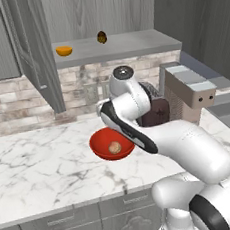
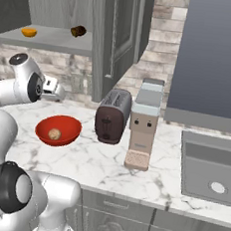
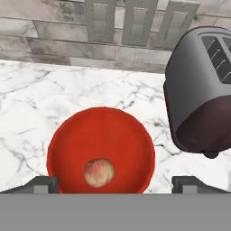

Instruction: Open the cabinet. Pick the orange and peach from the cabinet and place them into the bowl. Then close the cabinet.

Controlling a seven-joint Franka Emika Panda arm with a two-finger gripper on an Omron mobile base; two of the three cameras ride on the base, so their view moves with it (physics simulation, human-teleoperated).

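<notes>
1. The gripper (image 3: 115,182) is hanging wide open at the frame's bottom, over the bowl (image 3: 67,144).
2. The peach (image 3: 99,172) is lying in the bowl.
3. The orange (image 1: 64,50) is sitting upper left in the open cabinet (image 1: 130,46).

Marble counter (image 2: 88,160) – bowl (image 2: 72,129), toaster (image 2: 112,116); shelf (image 1: 130,46) – orange (image 1: 64,51).

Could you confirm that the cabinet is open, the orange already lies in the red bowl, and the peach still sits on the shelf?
Not quite: the fruits are swapped. The hand view shows the peach lying in the bowl, and the left base view shows the orange on the shelf of the cabinet. The cabinet is indeed open.
</notes>
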